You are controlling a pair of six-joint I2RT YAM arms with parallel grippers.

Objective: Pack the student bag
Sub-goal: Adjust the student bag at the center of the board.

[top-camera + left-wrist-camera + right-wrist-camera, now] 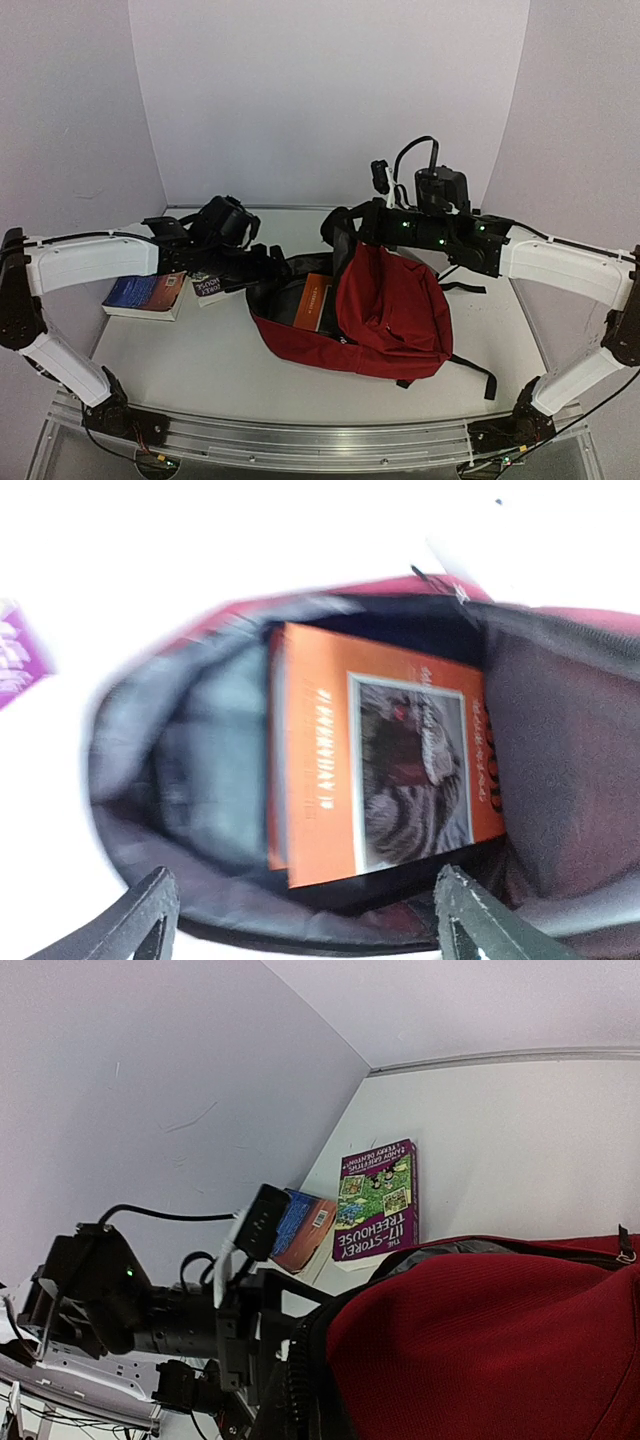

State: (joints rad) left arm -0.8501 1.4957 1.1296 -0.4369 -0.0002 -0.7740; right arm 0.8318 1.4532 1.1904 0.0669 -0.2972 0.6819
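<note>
bag lies on its side on the table, right of centre, its long axis running roughly left to right in the top view: mouth to the left toward the left arm, bottom to the right with the black straps trailing near that end. right gripper sits at the raised far rim of the mouth, fingers together and, as far as the top view shows, pinched on the black edge there; the likely reason is to hold the opening up and wide so things can slide in rather than snag on slack fabric. its own camera sees red fabric close up and the left arm and books beyond, but the pinch itself is hidden. orange book lies inside against the grey lining, cover up, long side running into the bag. left gripper hangs just outside the mouth looking straight in, fingers spread wide with nothing between them, which reads as a release of that book. purple book and blue book lie side by side on the table to the left, outside the bag and within the left arm's reach, probably next to go in.
</note>
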